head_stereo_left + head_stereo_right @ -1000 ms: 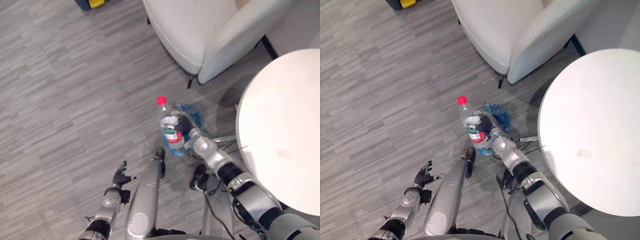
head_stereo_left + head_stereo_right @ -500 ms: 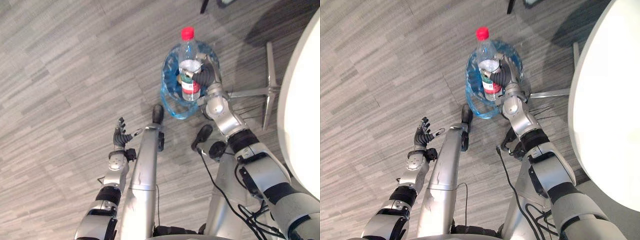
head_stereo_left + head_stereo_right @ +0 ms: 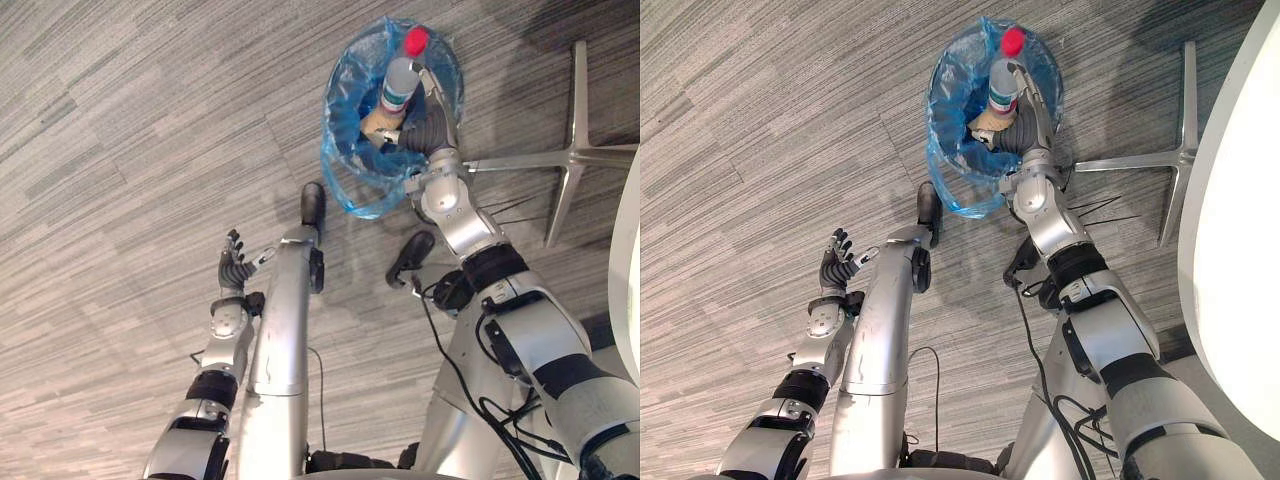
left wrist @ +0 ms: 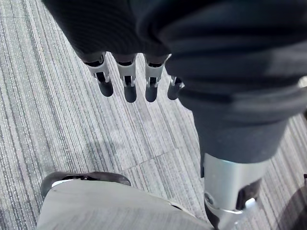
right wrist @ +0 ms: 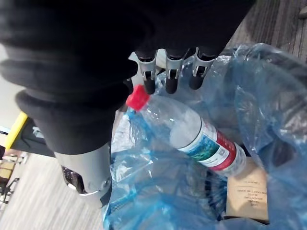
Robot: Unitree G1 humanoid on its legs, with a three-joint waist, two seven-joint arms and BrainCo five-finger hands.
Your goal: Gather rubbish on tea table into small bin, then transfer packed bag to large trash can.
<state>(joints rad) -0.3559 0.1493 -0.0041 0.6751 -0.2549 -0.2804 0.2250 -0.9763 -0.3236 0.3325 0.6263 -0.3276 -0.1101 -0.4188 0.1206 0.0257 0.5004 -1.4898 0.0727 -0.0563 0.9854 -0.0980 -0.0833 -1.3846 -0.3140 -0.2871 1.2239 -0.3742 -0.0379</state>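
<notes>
Reaching over the small bin [image 3: 331,130], your right hand [image 3: 428,125] has its fingers [image 5: 149,82] straight and slightly apart, not wrapped around anything, with the thumb held off to one side. The plastic bottle [image 5: 192,132] lies just past those fingertips, inside the blue bag [image 5: 271,91] that lines the bin. It is tilted, its red cap [image 3: 416,41] up near the rim and close to your fingertips. Whether a finger actually touches the cap you cannot tell from these views. The bottle's base rests lower down, beside a brown cardboard box [image 5: 248,191] that also sits in the bag.

Your left hand [image 3: 235,272] hangs low and well away from the bin, above the grey striped floor [image 3: 120,150], fingers [image 4: 130,87] straight and relaxed, holding nothing.

To your right, the white edge of the tea table [image 3: 1240,260] curves in, and its silver base legs [image 3: 560,158] spread across the floor right beside the bin.
</notes>
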